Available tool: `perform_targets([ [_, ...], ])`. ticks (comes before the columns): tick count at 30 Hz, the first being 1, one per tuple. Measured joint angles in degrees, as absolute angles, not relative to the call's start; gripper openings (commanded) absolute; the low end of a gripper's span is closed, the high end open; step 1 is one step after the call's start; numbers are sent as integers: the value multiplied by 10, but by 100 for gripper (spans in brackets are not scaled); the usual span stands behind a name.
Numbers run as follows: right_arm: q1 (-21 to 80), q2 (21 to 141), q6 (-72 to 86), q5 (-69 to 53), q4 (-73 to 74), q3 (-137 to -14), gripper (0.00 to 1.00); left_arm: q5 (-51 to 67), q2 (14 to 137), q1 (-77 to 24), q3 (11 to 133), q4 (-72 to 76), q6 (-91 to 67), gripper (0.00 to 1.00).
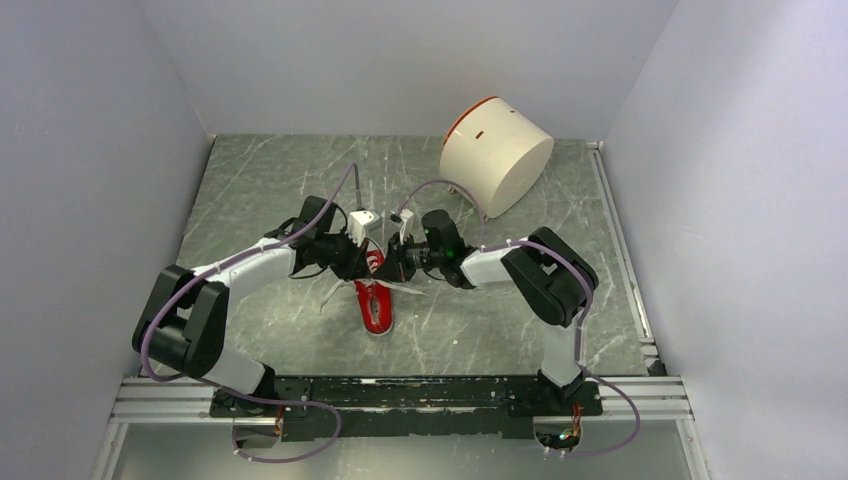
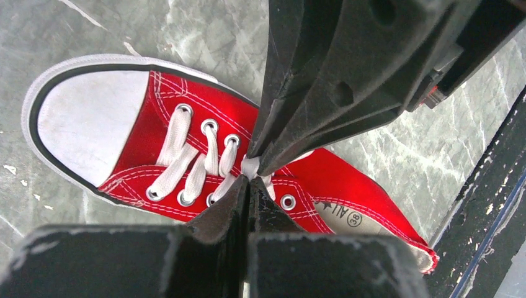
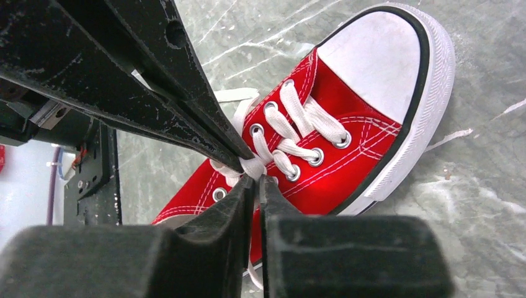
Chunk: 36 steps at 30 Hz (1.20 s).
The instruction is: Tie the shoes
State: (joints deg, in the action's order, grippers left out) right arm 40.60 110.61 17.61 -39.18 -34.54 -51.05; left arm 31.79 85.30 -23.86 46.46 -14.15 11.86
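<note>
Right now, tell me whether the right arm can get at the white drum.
Probably yes: nothing stands between the right gripper and the drum. But it seems to pinch the lace on the shoe, so it must let go first.

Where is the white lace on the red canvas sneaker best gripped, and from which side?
Probably take the white lace at the raised crossing near the upper eyelets, from above, fingers across the red canvas sneaker; lower rows lie flat and tight. The left gripper is shut on it there.
</note>
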Motion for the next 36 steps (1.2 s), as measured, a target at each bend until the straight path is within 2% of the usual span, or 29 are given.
perform_targets([
  [1,406,1108,180,-393,-350,-510,0,318,853,-239,463,-142,118,5],
  [7,406,1118,193,-392,-366,-511,0,309,859,-239,460,-142,111,22],
  [10,406,1118,194,-392,-370,-511,0,300,866,-239,460,-142,106,33],
  [14,406,1118,194,-392,-371,-510,0,300,867,-240,460,-143,96,36],
  [27,406,1107,204,-397,-370,-501,0,274,880,-242,460,-127,71,15],
  [29,406,1101,208,-397,-371,-497,0,272,880,-242,460,-121,65,10],
  [31,406,1095,213,-396,-371,-492,11,272,880,-244,460,-115,59,5],
  [34,406,1088,231,-399,-372,-487,31,269,880,-247,458,-103,52,5],
  [36,405,1077,252,-402,-382,-475,35,263,880,-246,453,-91,51,5],
])
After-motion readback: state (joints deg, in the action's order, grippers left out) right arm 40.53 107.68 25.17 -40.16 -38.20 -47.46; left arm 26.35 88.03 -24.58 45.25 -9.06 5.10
